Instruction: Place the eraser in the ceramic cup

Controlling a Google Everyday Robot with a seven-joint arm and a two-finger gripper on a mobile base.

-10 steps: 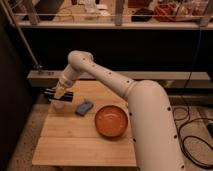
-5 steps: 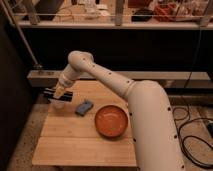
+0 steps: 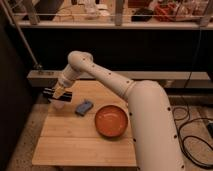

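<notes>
Arm reaching to the table's far left corner, pincer closed above the cup.

The white arm (image 3: 107,80) rises from the near right, bends at its elbow and slopes down to the left, so the gripper (image 3: 56,93) hangs over the far left of the wooden table (image 3: 75,145). Its fingers are pressed together with nothing visibly held. The small pale cup (image 3: 59,104) sits right beneath it; whether they touch cannot be told. The blue-grey eraser (image 3: 84,107) lies on the table just right of the cup, left of the orange bowl (image 3: 111,120). Compared with a second ago, nothing has visibly shifted: arm, eraser and bowl are where they were.
</notes>
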